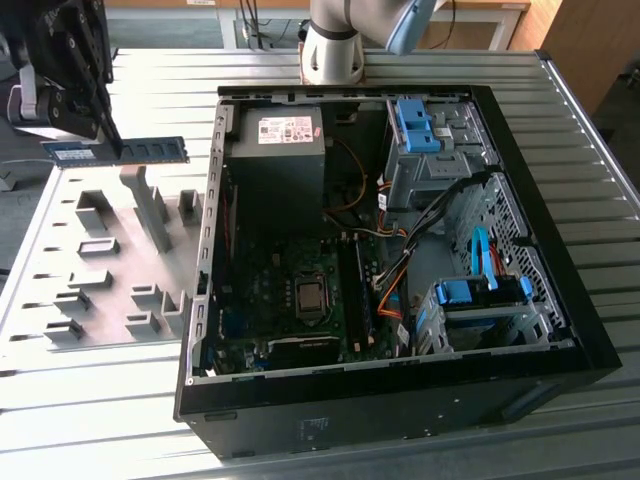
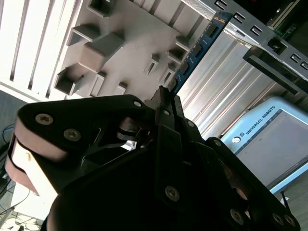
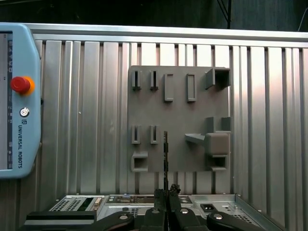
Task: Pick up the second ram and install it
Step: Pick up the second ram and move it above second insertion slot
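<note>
Over the grey holder plate [image 1: 110, 275], the end effector [image 1: 113, 150] clamps the second ram [image 1: 152, 150].

Gripper [image 3: 166, 191]: I see its fingers clamped on the second ram [image 3: 165, 154].
Second ram: edge-on at frame centre, in front of the grey holder plate [image 3: 178, 115].
Teach pendant [image 3: 17, 120]: at frame edge, flat on the ribbed table [image 3: 82, 120].

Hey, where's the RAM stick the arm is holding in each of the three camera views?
Exterior view: RAM stick in the gripper, far on the exterior view's left, near the grey holder plate.
Second wrist view: blue strip along the plate's edge.
First wrist view: thin edge-on line crossing the plate.
Shared landmark: the grey holder plate.
</note>
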